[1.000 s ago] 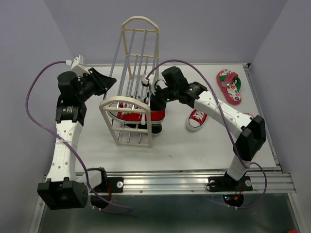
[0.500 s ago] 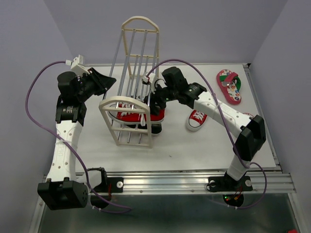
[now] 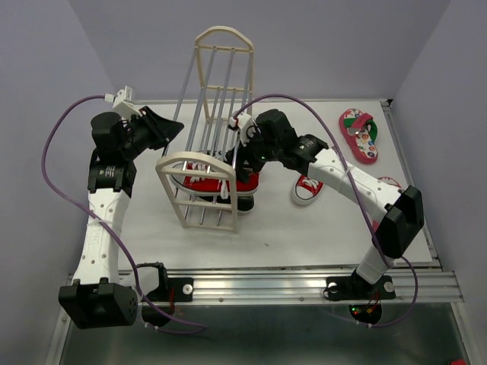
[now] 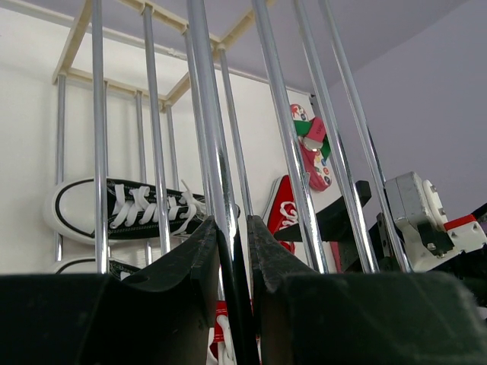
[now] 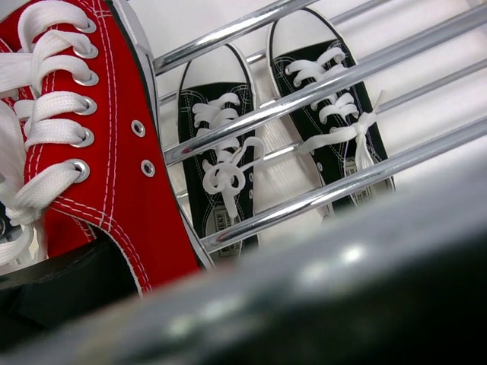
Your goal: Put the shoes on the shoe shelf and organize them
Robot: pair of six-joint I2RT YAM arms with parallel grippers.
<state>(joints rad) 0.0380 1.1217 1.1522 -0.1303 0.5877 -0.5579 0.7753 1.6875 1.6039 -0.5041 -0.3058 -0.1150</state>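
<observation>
The shoe shelf stands mid-table, cream arched ends joined by grey rods. My left gripper is shut on one rod at the shelf's left side; its fingers pinch the rod. A red sneaker lies on a low tier above black sneakers. My right gripper hovers open at the shelf's right side, just off the red sneaker. A blurred rod hides most of its fingers. Another red sneaker lies on the table.
A flip-flop lies at the table's far right. Another flip-flop peeks from behind the right forearm. The purple cable arches over the right arm. Shelf rods cross close in front of the right wrist camera.
My right gripper has let go of the red sneaker, opened and drawn back a little. The sneaker stays on its tier. The left gripper has kept its hold on the rod.
</observation>
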